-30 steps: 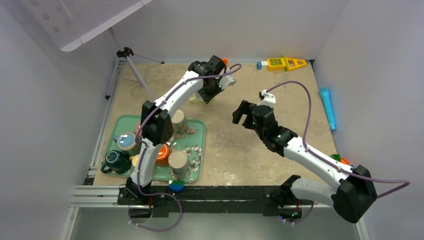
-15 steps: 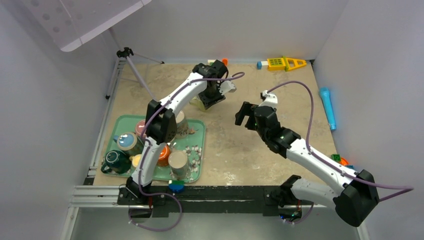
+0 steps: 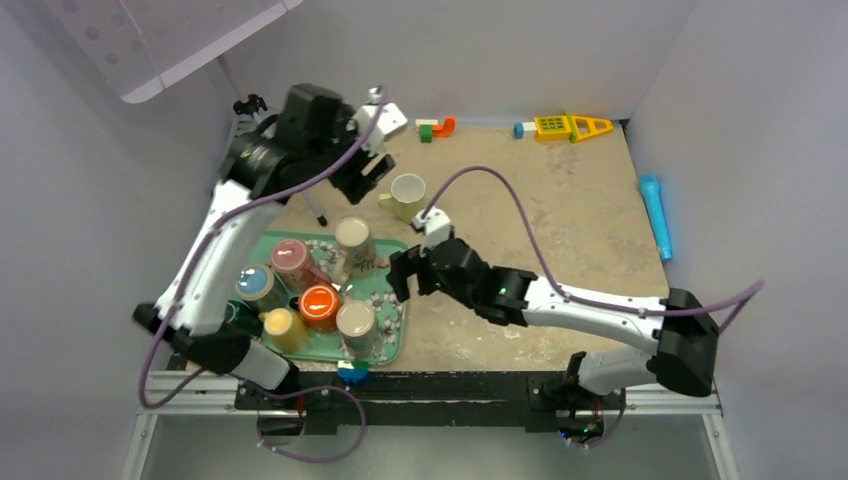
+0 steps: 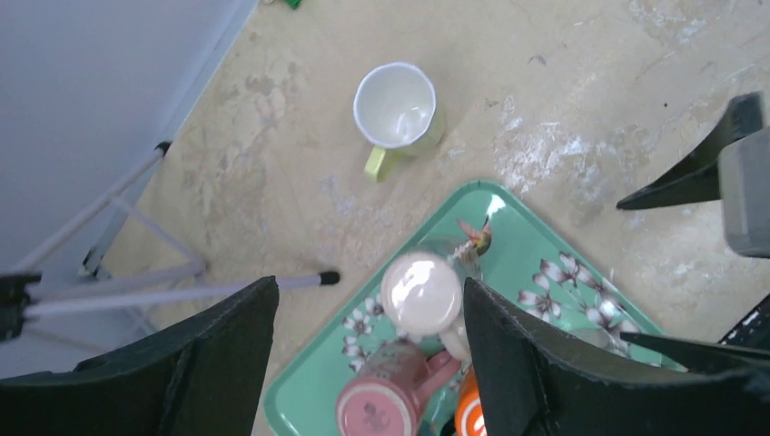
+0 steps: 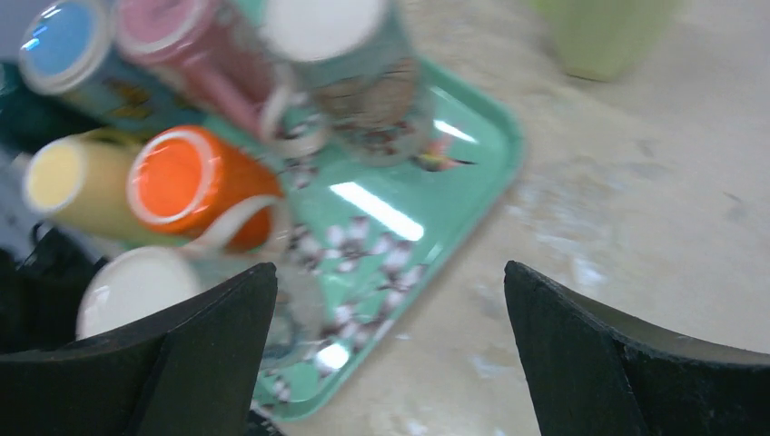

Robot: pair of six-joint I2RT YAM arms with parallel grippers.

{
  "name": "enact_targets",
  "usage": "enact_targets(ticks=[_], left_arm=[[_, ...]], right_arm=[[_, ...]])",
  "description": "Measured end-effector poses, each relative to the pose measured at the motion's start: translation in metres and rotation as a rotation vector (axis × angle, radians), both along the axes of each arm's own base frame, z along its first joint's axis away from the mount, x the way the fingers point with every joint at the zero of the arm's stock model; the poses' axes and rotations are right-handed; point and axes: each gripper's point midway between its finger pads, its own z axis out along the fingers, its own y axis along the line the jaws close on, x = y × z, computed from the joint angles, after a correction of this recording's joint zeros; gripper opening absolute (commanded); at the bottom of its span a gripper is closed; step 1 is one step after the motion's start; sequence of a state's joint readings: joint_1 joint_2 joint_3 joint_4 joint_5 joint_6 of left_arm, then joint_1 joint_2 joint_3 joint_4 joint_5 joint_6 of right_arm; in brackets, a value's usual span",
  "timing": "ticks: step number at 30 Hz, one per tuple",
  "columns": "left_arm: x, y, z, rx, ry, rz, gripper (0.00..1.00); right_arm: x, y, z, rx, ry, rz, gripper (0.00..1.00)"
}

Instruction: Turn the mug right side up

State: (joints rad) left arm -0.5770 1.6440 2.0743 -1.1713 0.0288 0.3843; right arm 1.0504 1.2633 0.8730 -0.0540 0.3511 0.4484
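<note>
1. The light green mug (image 3: 407,193) is standing on the bare counter (image 3: 560,230), toward the far edge and a little left of the middle. In the left wrist view its mouth is facing up and its white inside is showing. Its handle is pointing toward the left edge.
2. The left gripper (image 3: 368,172) is hanging high over the far left part of the counter. Its jaws are spread wide and it is holding nothing. It is not touching the mug.
3. The right gripper (image 3: 408,276) is hovering well above the counter, just beside the right rim of the green tray (image 3: 402,318), which is lying at the near left corner. Its jaws are also wide apart, with nothing between them. The tray is carrying several other mugs (image 3: 355,238), packed closely.
4. I am judging that the turning itself is done, because the mug is resting upright and free of both grippers.
5. The next move is calling mainly for care: both arms should be moving in over the crowded tray, to the pale mug at its far side. Whether any other mug on the tray is wanted, I cannot tell.
</note>
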Motion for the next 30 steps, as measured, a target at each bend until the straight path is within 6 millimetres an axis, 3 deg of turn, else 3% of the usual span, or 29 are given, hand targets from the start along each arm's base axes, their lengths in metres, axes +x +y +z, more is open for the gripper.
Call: enact_targets(ticks=[2, 5, 11, 15, 18, 22, 26, 30], left_arm=[[-0.026, 0.033, 0.020, -0.055, -0.039, 0.036, 0.79], [-0.053, 0.078, 0.008, -0.069, -0.034, 0.127, 0.79], [-0.077, 0.135, -0.075, -0.009, 0.150, 0.289, 0.75], [-0.085, 0.156, -0.118, 0.002, 0.247, 0.357, 0.65], [-0.095, 0.148, -0.142, -0.013, 0.306, 0.304, 0.62], [-0.102, 0.134, -0.172, -0.041, 0.397, 0.235, 0.62], [-0.093, 0.123, -0.198, -0.038, 0.438, 0.203, 0.63], [-0.076, 0.114, -0.211, -0.030, 0.416, 0.187, 0.62]], right_arm=[[-0.020, 0.037, 0.005, -0.008, -0.013, 0.116, 0.98], [-0.031, 0.074, 0.014, -0.002, -0.021, 0.200, 0.88], [-0.002, 0.123, 0.046, 0.058, -0.032, 0.132, 0.86], [0.016, 0.141, 0.037, 0.052, -0.006, 0.055, 0.89], [0.020, 0.132, 0.017, 0.007, 0.021, 0.012, 0.89], [0.019, 0.103, -0.003, -0.032, 0.043, -0.049, 0.90], [0.021, 0.062, -0.009, -0.051, 0.055, -0.122, 0.91], [0.028, 0.021, -0.004, -0.030, 0.052, -0.210, 0.92]])
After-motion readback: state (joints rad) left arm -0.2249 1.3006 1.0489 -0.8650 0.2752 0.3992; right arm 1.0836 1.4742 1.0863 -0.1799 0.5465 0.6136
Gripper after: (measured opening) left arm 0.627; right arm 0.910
